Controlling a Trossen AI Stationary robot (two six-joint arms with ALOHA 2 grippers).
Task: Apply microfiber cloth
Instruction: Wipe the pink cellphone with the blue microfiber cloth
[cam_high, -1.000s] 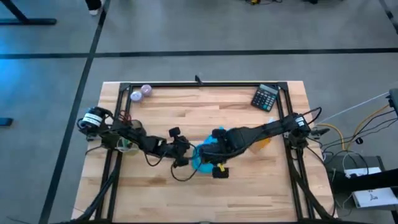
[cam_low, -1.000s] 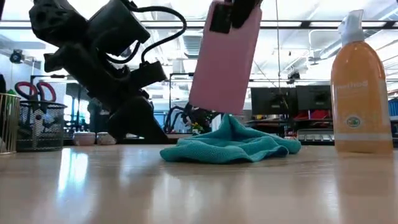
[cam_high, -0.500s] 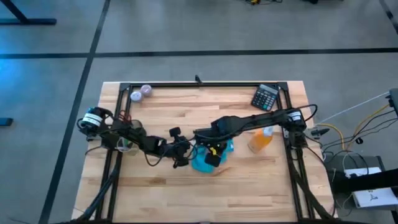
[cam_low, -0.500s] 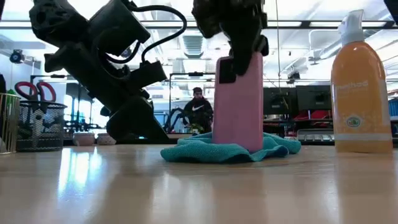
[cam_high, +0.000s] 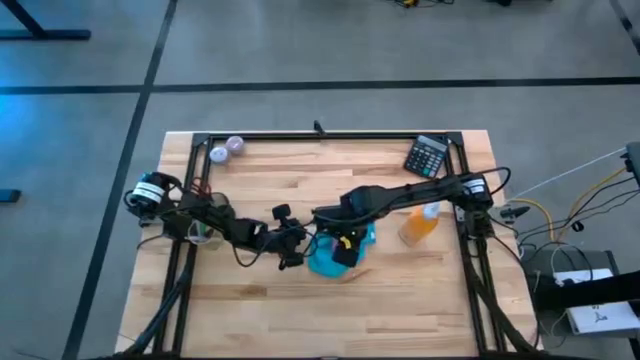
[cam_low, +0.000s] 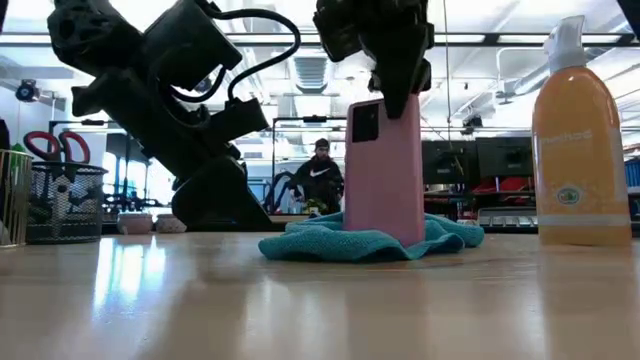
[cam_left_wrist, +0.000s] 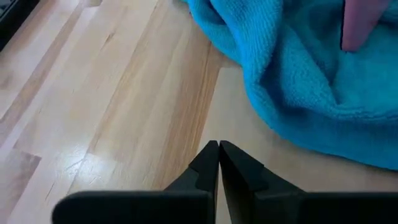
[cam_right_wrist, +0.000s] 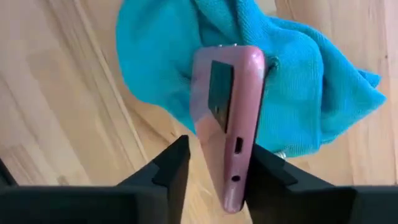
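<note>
1. The microfiber cloth (cam_low: 372, 238) lies crumpled near the middle of the wooden tabletop (cam_high: 260, 300), a teal-blue heap.
2. The right tool (cam_right_wrist: 214, 165) is open around the top end of a pink phone (cam_low: 384, 165); the phone stands upright with its lower end pressed into the cloth.
3. In the right wrist view the phone's camera window and a port on its edge show; no writing can be read on it.
4. The left tool (cam_left_wrist: 218, 163) sits low over the tabletop just beside the cloth, its fingers pressed together and grasping nothing.
5. An orange spray bottle (cam_low: 579, 140) with a white nozzle stands apart from the cloth; its label reads "method".
6. A calculator (cam_high: 428, 156) lies by the far right corner.
</note>
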